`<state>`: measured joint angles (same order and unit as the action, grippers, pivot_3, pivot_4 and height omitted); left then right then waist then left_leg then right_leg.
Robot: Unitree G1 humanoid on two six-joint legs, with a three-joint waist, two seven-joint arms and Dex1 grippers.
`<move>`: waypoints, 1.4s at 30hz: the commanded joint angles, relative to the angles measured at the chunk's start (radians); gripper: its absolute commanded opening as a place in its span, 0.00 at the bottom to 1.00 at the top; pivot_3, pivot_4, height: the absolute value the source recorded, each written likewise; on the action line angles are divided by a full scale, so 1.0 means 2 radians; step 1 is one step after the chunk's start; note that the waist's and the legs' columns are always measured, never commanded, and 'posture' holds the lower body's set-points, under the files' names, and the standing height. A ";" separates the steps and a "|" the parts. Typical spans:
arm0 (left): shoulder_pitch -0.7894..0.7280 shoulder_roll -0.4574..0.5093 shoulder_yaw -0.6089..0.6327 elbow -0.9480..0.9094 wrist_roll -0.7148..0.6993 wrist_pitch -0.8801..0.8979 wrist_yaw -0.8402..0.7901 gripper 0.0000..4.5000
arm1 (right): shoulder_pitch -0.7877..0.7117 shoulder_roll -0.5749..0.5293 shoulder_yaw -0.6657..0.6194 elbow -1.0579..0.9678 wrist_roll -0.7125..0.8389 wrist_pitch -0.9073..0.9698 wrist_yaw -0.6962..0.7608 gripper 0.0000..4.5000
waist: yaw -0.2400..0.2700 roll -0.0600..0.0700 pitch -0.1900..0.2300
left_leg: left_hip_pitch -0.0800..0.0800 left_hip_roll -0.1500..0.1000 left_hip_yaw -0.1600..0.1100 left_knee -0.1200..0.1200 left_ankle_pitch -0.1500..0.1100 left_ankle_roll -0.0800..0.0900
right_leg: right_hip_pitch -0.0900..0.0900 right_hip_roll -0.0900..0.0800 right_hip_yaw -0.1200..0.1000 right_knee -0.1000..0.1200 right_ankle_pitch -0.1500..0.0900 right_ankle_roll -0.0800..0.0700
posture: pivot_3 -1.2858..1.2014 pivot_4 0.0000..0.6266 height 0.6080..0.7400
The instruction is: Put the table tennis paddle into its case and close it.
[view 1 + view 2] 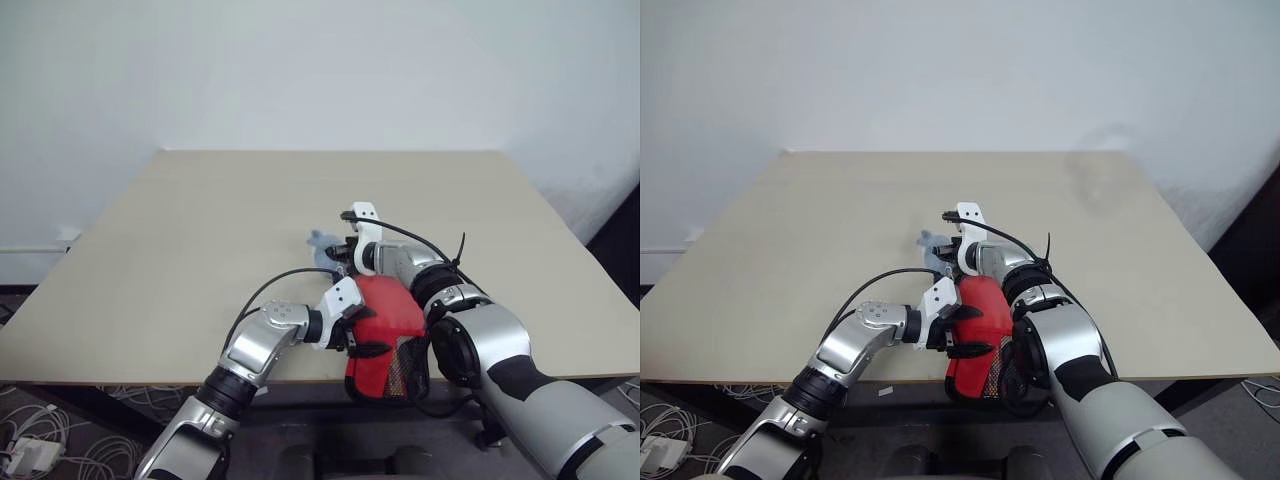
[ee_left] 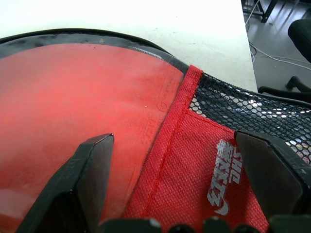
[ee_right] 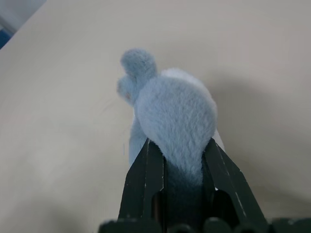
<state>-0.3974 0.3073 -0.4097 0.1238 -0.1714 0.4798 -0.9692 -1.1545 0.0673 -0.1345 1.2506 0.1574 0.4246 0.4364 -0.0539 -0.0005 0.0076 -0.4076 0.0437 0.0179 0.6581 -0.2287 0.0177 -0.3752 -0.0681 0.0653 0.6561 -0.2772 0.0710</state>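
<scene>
Case [image 1: 385, 340], soft and limp, overhangs the worktop [image 1: 200, 230] near edge, red paddle [image 2: 73, 107] showing inside. Left gripper [image 2: 175, 165] spread wide over it. Right gripper [image 3: 177, 160] pinches a small pale blue plush toy with ears; light, squashy.

Beyond our right hand [image 1: 343, 250], the tabletop [image 1: 200, 230] lies bare and open all the way to its far edge, and to either side as well, so a hand could pass freely there. Right at that hand's fingertips sits a pale blue plush toy [image 3: 167, 114], pinched between the fingers and blocking the way straight ahead. Our left hand [image 1: 352, 335] has little room: the red case [image 1: 385, 340] lies directly against its spread fingers at the near tabletop edge, with our right forearm crossing just beside and behind it.
</scene>
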 commanded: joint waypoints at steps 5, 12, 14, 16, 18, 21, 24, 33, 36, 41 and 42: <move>0.016 0.014 -0.007 0.036 0.018 0.034 0.013 0.94 | -0.016 -0.002 -0.023 -0.003 0.005 -0.079 -0.061 0.07 | 0.000 0.000 0.000 | 0.000 0.000 0.000 0.000 0.000 0.000 | 0.000 0.000 0.000 0.000 0.000 0.000 | 0.52 0.00 0.91; 0.016 0.019 0.004 0.034 0.017 0.039 0.021 0.94 | -0.017 -0.030 -0.066 0.017 0.017 -0.124 -0.139 0.07 | 0.000 0.000 0.001 | 0.000 0.000 0.000 0.000 0.000 0.000 | 0.000 0.000 0.000 0.000 0.000 0.000 | 0.52 0.00 0.91; 0.015 0.019 0.007 0.035 0.017 0.039 0.023 0.94 | -0.017 -0.041 -0.084 0.021 0.026 -0.129 -0.158 0.07 | 0.000 0.000 0.001 | 0.000 0.000 0.000 0.000 0.000 0.000 | 0.000 0.000 0.000 0.000 0.000 0.000 | 0.52 0.00 0.91; 0.015 0.019 0.009 0.035 0.016 0.040 0.025 0.94 | -0.016 -0.053 -0.097 0.021 0.031 -0.135 -0.170 0.07 | 0.000 0.001 0.002 | 0.000 0.000 0.000 0.000 0.000 0.000 | 0.000 0.000 0.000 0.000 0.000 0.000 | 0.52 0.00 0.91; 0.013 0.019 0.009 0.036 0.016 0.041 0.026 0.94 | -0.014 -0.065 -0.109 0.018 0.037 -0.142 -0.176 0.07 | 0.001 0.001 0.002 | 0.000 0.000 0.000 0.000 0.000 0.000 | 0.000 0.000 0.000 0.000 0.000 0.000 | 0.52 0.00 0.91; 0.012 0.018 0.010 0.037 0.016 0.042 0.027 0.94 | -0.005 -0.082 -0.121 0.014 0.042 -0.149 -0.186 0.07 | 0.001 0.002 0.003 | 0.000 0.000 0.000 0.000 0.000 0.000 | 0.000 0.000 0.000 0.000 0.000 0.000 | 0.52 0.00 0.91; 0.008 0.015 0.009 0.041 0.016 0.042 0.026 0.94 | 0.017 -0.102 -0.134 0.003 0.049 -0.158 -0.197 0.07 | 0.001 0.002 0.003 | 0.000 0.000 0.000 0.000 0.000 0.000 | 0.000 0.000 0.000 -0.001 0.000 0.000 | 0.52 0.00 0.91; -0.019 0.010 -0.013 0.073 0.025 0.025 0.005 0.94 | 0.172 -0.112 -0.129 -0.236 0.069 -0.097 -0.211 0.07 | 0.006 0.003 0.003 | -0.001 -0.002 -0.001 0.000 0.001 0.001 | 0.001 0.000 0.001 -0.001 -0.001 0.001 | 0.52 0.00 0.91; -0.027 0.009 -0.021 0.086 0.028 0.017 -0.003 0.94 | 0.258 -0.098 -0.116 -0.399 0.081 -0.028 -0.223 0.07 | 0.012 0.003 0.003 | -0.002 -0.003 -0.002 0.000 0.001 0.002 | 0.001 0.000 0.001 -0.002 -0.001 0.001 | 0.52 0.00 0.91; -0.042 0.001 -0.030 0.109 0.030 0.007 -0.016 0.94 | 0.383 -0.075 -0.133 -0.617 0.119 0.075 -0.277 0.07 | 0.017 0.004 0.003 | -0.002 -0.003 -0.002 0.000 0.001 0.002 | 0.001 -0.001 0.002 -0.002 -0.001 0.001 | 0.52 0.00 0.91; -0.045 -0.001 -0.032 0.113 0.031 0.005 -0.019 0.94 | 0.399 -0.070 -0.135 -0.641 0.122 0.085 -0.286 0.07 | 0.017 0.004 0.003 | -0.002 -0.003 -0.002 0.000 0.001 0.002 | 0.000 -0.001 0.002 -0.002 -0.001 0.001 | 0.52 0.00 0.91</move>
<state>-0.5100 0.2989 -0.4201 0.2626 -0.1648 0.4585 -1.0081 -0.3526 -0.0627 -0.3683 0.0843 0.3861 0.5713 -0.0867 -0.0207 0.0067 0.0143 -0.4113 0.0375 0.0136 0.6579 -0.2270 0.0211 -0.3743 -0.0694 0.0697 0.6514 -0.2812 0.0726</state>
